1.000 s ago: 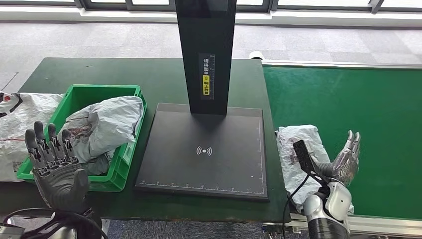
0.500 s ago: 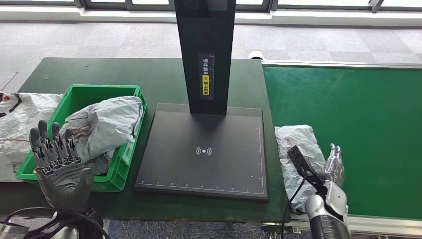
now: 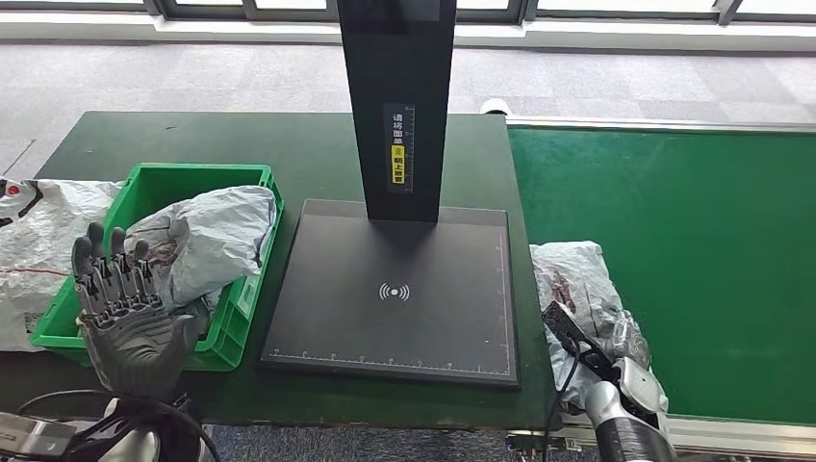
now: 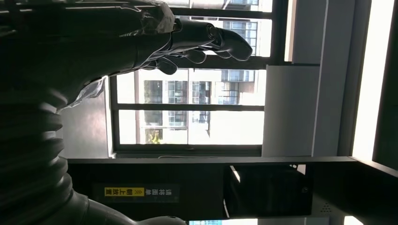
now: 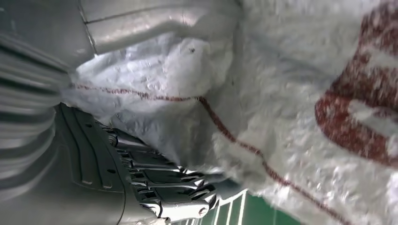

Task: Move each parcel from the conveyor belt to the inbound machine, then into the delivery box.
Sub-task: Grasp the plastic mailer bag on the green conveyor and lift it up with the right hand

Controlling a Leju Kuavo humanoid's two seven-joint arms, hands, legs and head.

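Right hand [image 3: 630, 348] fingers wrapped against parcel [image 3: 577, 289] on belt [image 3: 693, 250]. Left hand [image 3: 125, 308] raised, fingers spread, empty, crate [image 3: 245, 289] just beyond.

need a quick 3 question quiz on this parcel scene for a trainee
1. True or false: a parcel lies on the scanner pad.
2. Which robot hand is at the parcel on the conveyor belt? A) left B) right
3. What colour is the delivery box?

Key:
1. False, the pad is bare.
2. B, the right robot hand is against the grey parcel; the left robot hand is raised with fingers apart.
3. Green.
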